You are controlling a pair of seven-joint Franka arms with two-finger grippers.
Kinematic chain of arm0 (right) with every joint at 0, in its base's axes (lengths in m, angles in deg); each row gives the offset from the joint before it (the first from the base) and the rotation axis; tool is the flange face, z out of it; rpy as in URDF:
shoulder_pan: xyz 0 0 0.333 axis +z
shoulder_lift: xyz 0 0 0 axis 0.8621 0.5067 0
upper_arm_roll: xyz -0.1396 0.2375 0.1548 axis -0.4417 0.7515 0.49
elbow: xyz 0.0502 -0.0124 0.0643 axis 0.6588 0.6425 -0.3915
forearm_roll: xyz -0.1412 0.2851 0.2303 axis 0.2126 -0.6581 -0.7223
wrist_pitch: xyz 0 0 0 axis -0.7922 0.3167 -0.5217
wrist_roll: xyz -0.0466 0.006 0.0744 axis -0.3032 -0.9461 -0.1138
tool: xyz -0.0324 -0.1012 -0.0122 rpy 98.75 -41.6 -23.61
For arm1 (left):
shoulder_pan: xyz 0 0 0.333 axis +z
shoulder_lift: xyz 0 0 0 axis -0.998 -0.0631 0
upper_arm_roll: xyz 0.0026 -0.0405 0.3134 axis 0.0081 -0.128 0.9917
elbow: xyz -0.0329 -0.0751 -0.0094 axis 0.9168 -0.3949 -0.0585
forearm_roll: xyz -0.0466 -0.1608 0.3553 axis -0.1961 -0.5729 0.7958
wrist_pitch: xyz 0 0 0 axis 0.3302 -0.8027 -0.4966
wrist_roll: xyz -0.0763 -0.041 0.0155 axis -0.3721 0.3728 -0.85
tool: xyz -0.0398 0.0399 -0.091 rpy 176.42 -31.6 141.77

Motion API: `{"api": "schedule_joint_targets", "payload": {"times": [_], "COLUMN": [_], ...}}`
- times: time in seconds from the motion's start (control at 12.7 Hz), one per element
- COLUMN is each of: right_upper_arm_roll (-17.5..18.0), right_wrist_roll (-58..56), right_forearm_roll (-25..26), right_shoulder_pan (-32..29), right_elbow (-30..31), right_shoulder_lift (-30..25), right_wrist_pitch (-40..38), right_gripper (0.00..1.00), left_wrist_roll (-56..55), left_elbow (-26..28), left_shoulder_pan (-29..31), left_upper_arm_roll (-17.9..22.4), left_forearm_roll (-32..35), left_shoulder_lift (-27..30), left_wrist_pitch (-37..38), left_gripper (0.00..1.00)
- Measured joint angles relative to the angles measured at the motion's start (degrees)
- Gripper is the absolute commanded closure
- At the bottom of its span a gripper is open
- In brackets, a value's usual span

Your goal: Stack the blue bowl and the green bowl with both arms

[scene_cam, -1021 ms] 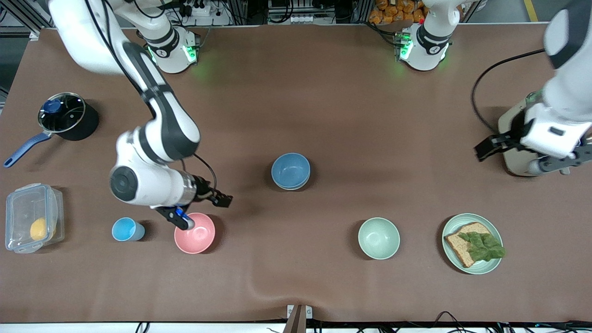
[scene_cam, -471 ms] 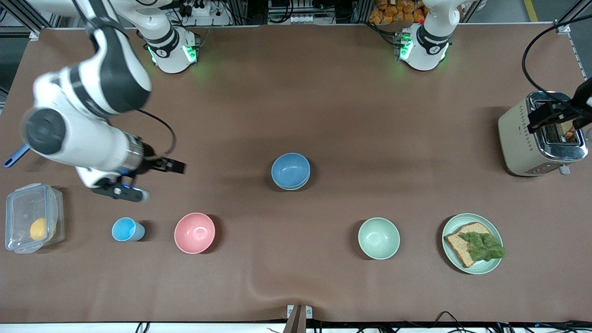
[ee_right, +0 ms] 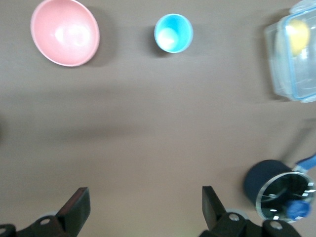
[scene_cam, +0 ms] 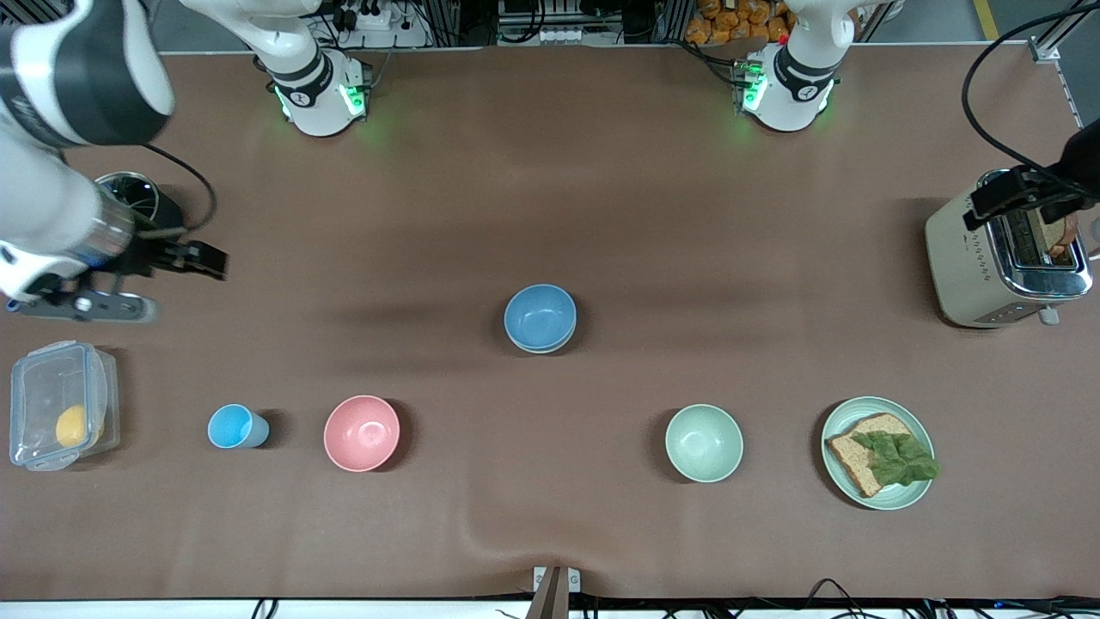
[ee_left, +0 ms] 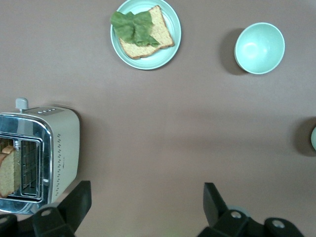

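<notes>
The blue bowl (scene_cam: 540, 315) sits mid-table, nested in another bowl of which only a pale greenish rim (scene_cam: 541, 347) shows; this looks like the green bowl. A sliver of that stack shows at the edge of the left wrist view (ee_left: 313, 138). My right gripper (scene_cam: 189, 285) is open and empty, up in the air beside the black pot at the right arm's end; its jaws stand wide apart in the right wrist view (ee_right: 145, 202). My left gripper (scene_cam: 1031, 219) is open and empty over the toaster; it also shows in the left wrist view (ee_left: 146, 197).
A paler mint-green bowl (scene_cam: 704, 443), a plate with bread and lettuce (scene_cam: 919, 494), a pink bowl (scene_cam: 362, 433) and a light-blue cup (scene_cam: 230, 426) stand nearer the camera. A toaster (scene_cam: 962, 266), a black pot (scene_cam: 163, 215) and a clear box (scene_cam: 56, 404) sit at the table's ends.
My right gripper has lifted away from the pink bowl and swung out toward the pot. My left gripper has pulled out toward the table's end over the toaster. The bowls have not moved.
</notes>
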Motion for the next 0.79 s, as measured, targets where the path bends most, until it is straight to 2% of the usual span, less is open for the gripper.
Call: {"api": "schedule_joint_targets", "payload": {"times": [0.16,0.39,0.79], "right_upper_arm_roll": [-3.2,-5.7,-7.3], "right_wrist_roll": [-3.1,-3.7,-0.5], "right_forearm_roll": [0.1,-0.3,-2.0], "right_shoulder_pan": [-0.5,0.3,2.4], "right_elbow": [0.3,0.4,0.5], "right_shoulder_lift": [-0.6,-1.1,-4.3], "right_wrist_pitch": [-0.3,-0.1,-1.7], "right_gripper": [0.00,0.00,0.00], "left_wrist_roll": [-1.0,-3.3,-3.3], "left_elbow": [1.5,2.9,3.8], "left_shoulder_pan": [-1.8,-3.4,-3.8], "left_upper_arm_roll": [-0.1,-1.1,-2.4], "left_forearm_roll": [0.0,0.0,0.2], "left_shoulder_lift": [0.9,1.9,2.5], "left_wrist_pitch": [0.1,0.1,0.1], "left_gripper": [0.00,0.00,0.00]}}
